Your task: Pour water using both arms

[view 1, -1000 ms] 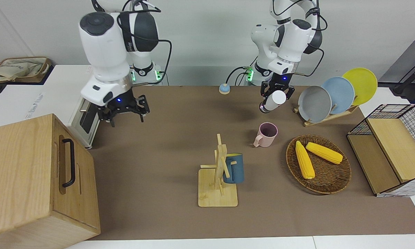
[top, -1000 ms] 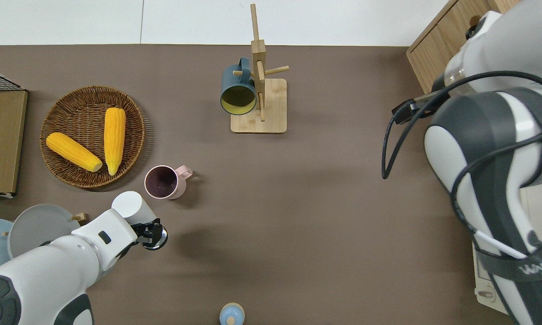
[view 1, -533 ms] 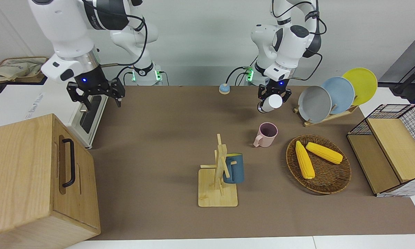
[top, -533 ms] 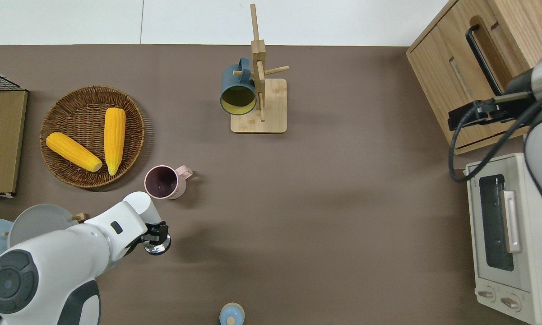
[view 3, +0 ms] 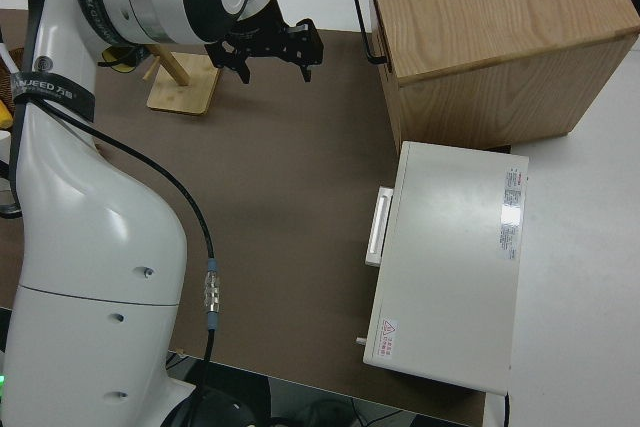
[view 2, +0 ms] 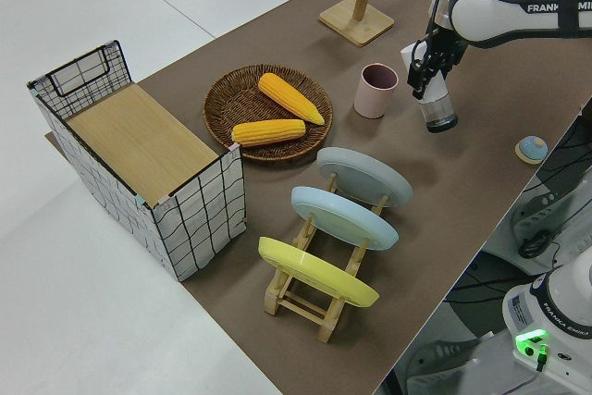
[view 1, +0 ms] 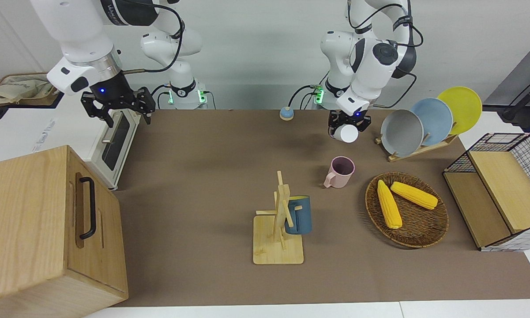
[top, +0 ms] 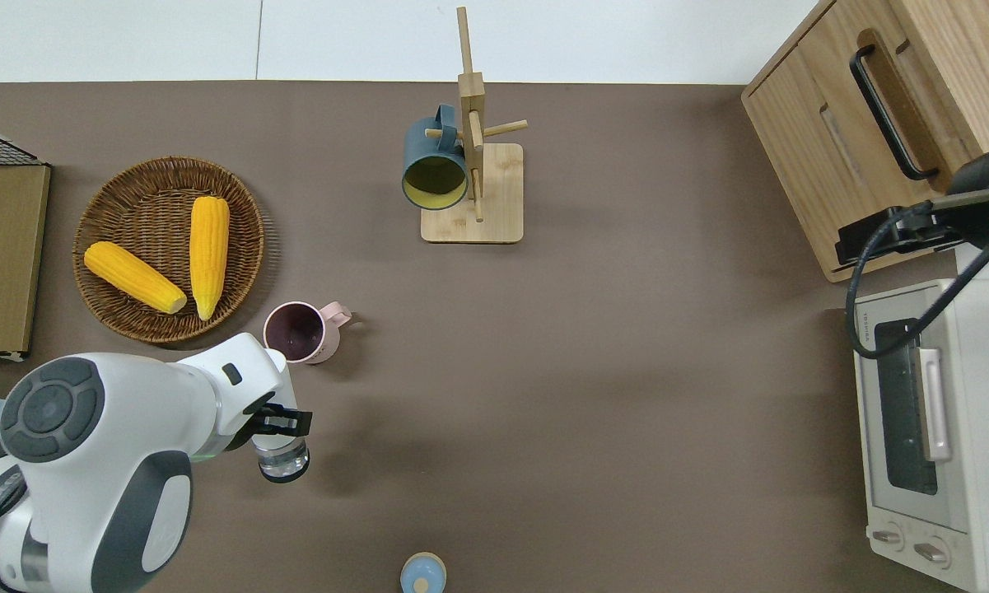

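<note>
My left gripper [view 1: 349, 124] [top: 281, 422] is shut on a bottle [view 1: 347, 134] [top: 283, 459] [view 2: 438, 110] with a white end and a clear end. It holds the bottle close to upright, clear end down, over bare mat. A pink mug [view 1: 342, 170] [top: 295, 331] [view 2: 375, 90] stands open side up on the mat, a little farther from the robots than that spot. No water shows in either. My right gripper [view 1: 117, 108] [view 3: 268, 50] is open and empty, up by the toaster oven [view 1: 114, 141] and wooden cabinet [view 1: 39, 229].
A wooden mug rack with a blue mug [view 1: 298, 215] stands mid-table. Toward the left arm's end are a wicker basket [view 1: 408, 244] holding two corn cobs, a plate rack [view 1: 428, 121] and a wire basket [view 1: 503, 190]. A small blue bell [view 1: 286, 113] sits near the robots.
The right arm swung off the mat, up toward the toaster oven, gripper still open. The left gripper turned the bottle from tilted to nearly upright and drew it slightly toward the robots.
</note>
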{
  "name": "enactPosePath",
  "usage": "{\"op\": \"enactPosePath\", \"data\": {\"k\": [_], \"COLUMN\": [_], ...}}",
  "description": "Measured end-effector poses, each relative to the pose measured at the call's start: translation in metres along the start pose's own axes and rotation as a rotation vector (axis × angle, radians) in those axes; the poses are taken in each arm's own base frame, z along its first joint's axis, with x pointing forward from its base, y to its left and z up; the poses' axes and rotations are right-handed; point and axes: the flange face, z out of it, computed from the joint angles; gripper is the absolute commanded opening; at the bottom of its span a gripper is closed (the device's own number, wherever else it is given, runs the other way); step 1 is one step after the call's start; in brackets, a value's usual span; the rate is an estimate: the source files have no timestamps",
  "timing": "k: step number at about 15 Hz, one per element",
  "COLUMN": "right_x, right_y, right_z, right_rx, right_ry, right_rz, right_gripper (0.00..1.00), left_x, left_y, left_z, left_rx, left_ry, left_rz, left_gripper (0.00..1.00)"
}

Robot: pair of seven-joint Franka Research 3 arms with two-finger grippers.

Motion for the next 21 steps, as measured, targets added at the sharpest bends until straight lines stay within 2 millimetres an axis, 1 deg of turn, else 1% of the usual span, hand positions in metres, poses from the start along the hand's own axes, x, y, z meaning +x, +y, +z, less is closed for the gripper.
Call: {"op": "enactPosePath", "data": {"k": [3,6,9,13,17,21], "right_x": [-0.004,-0.006,-0.006,-0.005,-0.005,-0.005], "right_y": [-0.004,0.004,0.003,-0.012,-0.012,-0.012], "right_z": [0.001,0.0,0.0,0.0,0.0,0.0], "right_rx": [0.004,0.003,0.003,0.006,0.005,0.005], "right_ry": [-0.03,-0.034,-0.034,-0.034,-0.034,-0.034], "right_rz": [-0.007,0.007,0.006,-0.021,-0.022,-0.022], "right_gripper": [0.99,0.99,0.99,0.99,0.987,0.987], "left_x": [0.016,0.026,0.032,0.036,0.034,0.027], "left_y": [0.0,0.001,-0.001,-0.003,-0.002,-0.002], "left_z": [0.01,0.007,0.005,0.014,0.01,0.013], "left_rx": [0.003,0.003,0.002,0.003,0.003,0.003], "left_ry": [-0.05,-0.102,-0.133,-0.154,-0.207,-0.27], "left_rz": [-0.002,-0.003,-0.007,-0.011,-0.009,-0.01], "left_gripper": [0.0,0.0,0.0,0.0,0.0,0.0]}}
